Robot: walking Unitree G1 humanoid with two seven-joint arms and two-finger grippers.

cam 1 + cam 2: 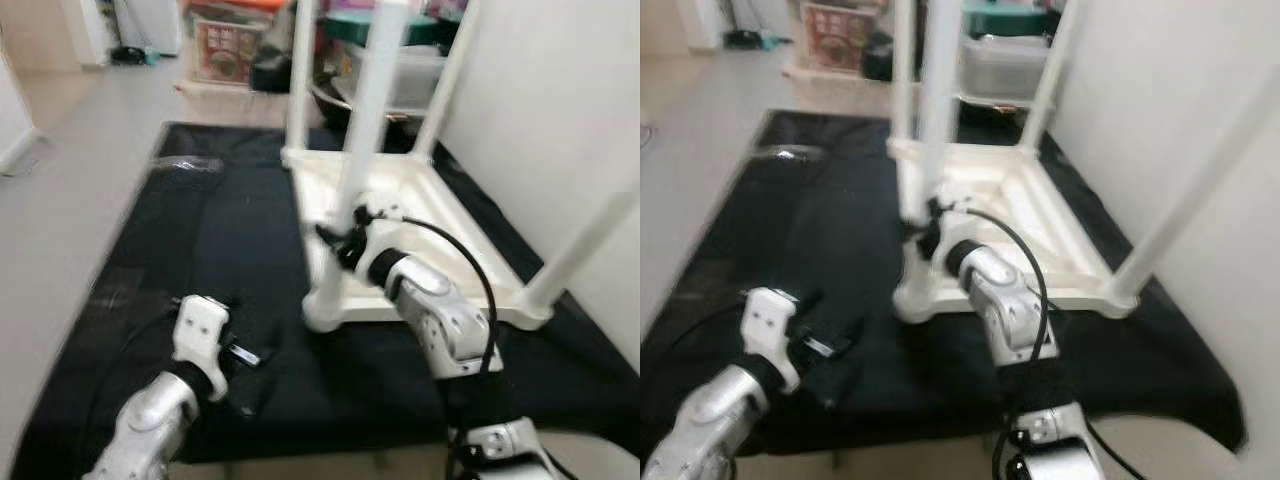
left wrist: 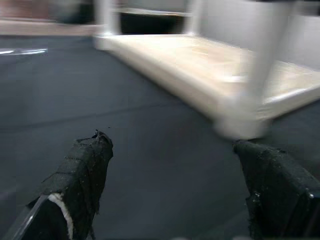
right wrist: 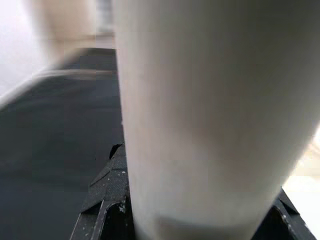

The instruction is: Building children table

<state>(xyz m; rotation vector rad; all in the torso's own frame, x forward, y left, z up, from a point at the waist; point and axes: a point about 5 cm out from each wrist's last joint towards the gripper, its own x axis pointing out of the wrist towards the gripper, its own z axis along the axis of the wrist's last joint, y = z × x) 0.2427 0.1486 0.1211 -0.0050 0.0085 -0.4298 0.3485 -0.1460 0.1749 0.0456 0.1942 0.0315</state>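
Where the black mat [image 1: 200, 260] covers the work table, we have the white children's table [image 1: 420, 230] lying upside down on it, close beside the wall [image 1: 560, 110], its tabletop flat on the mat and its four legs standing up.

We judge the step in hand to be seating the near leg [image 1: 365, 110], the one at the corner closest to us. Our right gripper [image 1: 345, 243] reaches to the base of that leg, and the right wrist view shows the white shaft pressed between the fingers [image 3: 107, 200], so the jaws are clenched around the leg.

Our left gripper [image 2: 175, 190] hovers low over the mat, near that same corner but apart from it, fingers [image 2: 80, 175] spread wide and holding nothing.

Next, we think, the leg needs turning or pressing down until it sits firm in its socket. The left gripper could steady the tabletop's edge so the table does not slide.
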